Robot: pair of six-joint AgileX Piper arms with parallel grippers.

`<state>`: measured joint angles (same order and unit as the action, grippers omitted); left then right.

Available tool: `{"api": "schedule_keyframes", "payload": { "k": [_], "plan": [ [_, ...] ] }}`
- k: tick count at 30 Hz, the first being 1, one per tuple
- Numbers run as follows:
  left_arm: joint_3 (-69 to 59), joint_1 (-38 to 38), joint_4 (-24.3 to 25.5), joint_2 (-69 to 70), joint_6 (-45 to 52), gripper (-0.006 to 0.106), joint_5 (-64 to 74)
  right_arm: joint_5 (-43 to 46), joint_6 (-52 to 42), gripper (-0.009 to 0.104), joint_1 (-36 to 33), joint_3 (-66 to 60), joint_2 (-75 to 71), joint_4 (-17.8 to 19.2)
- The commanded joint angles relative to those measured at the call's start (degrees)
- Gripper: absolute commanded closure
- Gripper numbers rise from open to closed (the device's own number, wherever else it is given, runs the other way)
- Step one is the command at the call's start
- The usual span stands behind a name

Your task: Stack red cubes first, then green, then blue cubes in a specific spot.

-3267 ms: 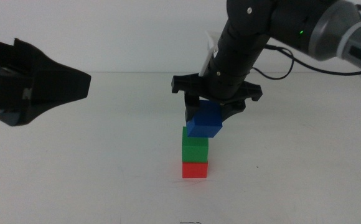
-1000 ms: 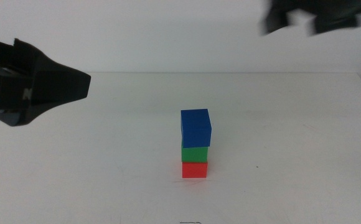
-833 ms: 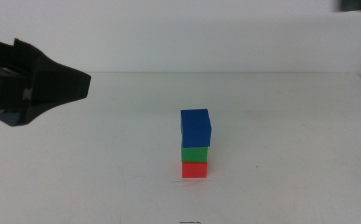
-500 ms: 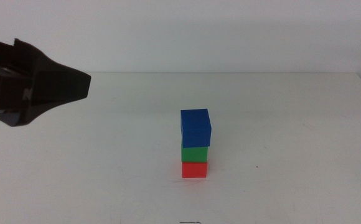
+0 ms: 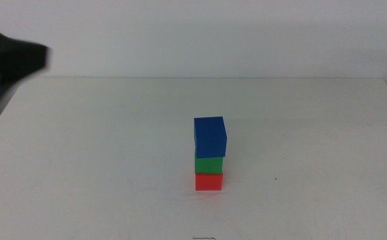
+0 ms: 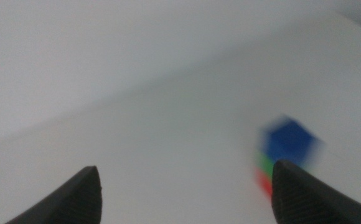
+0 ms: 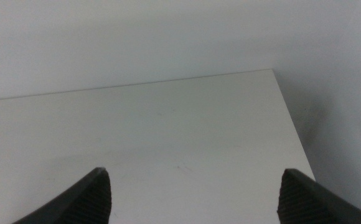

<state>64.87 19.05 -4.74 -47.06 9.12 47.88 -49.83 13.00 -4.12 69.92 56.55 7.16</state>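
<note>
Left gripper (image 6: 183, 193): at the table's (image 5: 113, 167) far-left edge, blurred in the middle view, jaws spread wide and empty, well apart from the stack. Centre: red cube (image 5: 209, 181) on the table, green cube (image 5: 208, 164) on it, blue cube (image 5: 210, 137) on top, turned slightly. Right gripper (image 7: 196, 196): outside the middle view, jaws wide apart, holding nothing, over bare tabletop near a corner.
</note>
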Motion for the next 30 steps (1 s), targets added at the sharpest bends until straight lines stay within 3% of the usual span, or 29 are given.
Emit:
{"api": "schedule_keyframes", "payload": {
  "k": [1,6,12,30],
  "plan": [
    [-2.7,-4.0,2.6,1.9,0.0,0.007,-12.0,3.8,-0.8,0.025,0.4,1.4,-0.6,1.2],
    [-11.4,-14.3,2.5,6.6,0.0,0.007,-23.3,3.8,-0.8,0.025,0.4,1.4,-0.6,1.2],
    [-17.5,-22.4,2.6,10.9,0.0,0.007,-24.7,3.8,-0.8,0.025,0.4,1.4,-0.5,1.2],
    [-28.0,-23.2,2.5,18.0,0.0,0.007,-24.8,4.2,-0.8,0.025,0.4,-4.8,-6.2,1.2]
  ]
}}
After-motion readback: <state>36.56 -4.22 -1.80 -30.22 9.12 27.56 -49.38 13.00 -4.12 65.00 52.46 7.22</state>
